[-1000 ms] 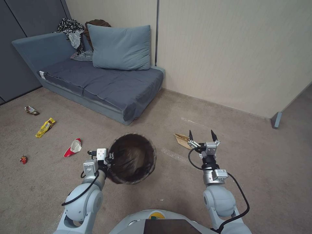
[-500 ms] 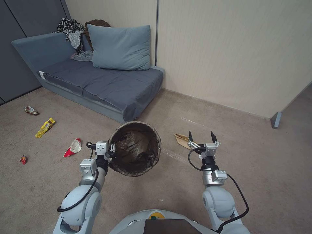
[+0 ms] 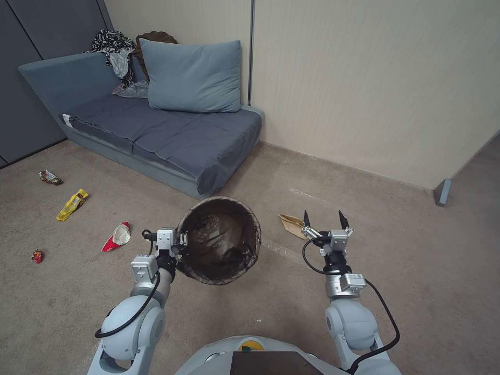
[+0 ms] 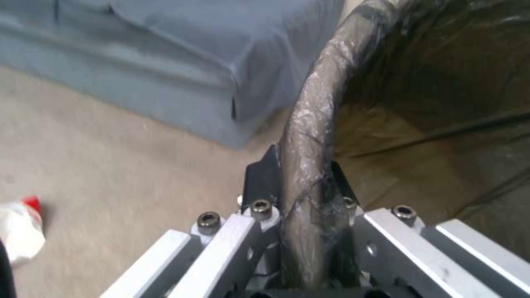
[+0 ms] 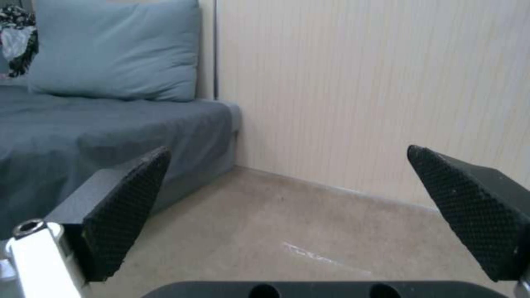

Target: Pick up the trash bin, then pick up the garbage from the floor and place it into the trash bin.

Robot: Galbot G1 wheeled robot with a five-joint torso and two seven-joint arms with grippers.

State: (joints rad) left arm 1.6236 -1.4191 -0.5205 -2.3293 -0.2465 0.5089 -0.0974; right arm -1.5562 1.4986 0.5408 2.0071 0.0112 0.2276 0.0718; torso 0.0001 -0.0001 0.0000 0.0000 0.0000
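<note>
Since a second ago our left hand has carried the trash bin up and forward, its mouth now facing up toward our head; our right hand has scarcely shifted.

Item, near: left hand, closed on the bin's left rim. In the left wrist view the dark fingers pinch the liner-wrapped rim from both sides. We hold the bin clear of the floor, dark liner bag showing inside.

Item, near: right hand, held out above the floor to the right of the bin and apart from it, jaws spread wide and holding nothing. The right wrist view shows its two textured pads well apart, with bare carpet between.

Item, just beyond the right hand: tan paper tray, flat on the floor.

Item, left of the bin: crushed red-and-white paper cup on the floor, seen too in the left wrist view.

Item, farther left: small red scrap; yellow wrapper; brown wrapper, all on the floor and well apart.

Item, far: blue-grey sofa against the wall, bearing a pillow and heaped clothing.
</note>
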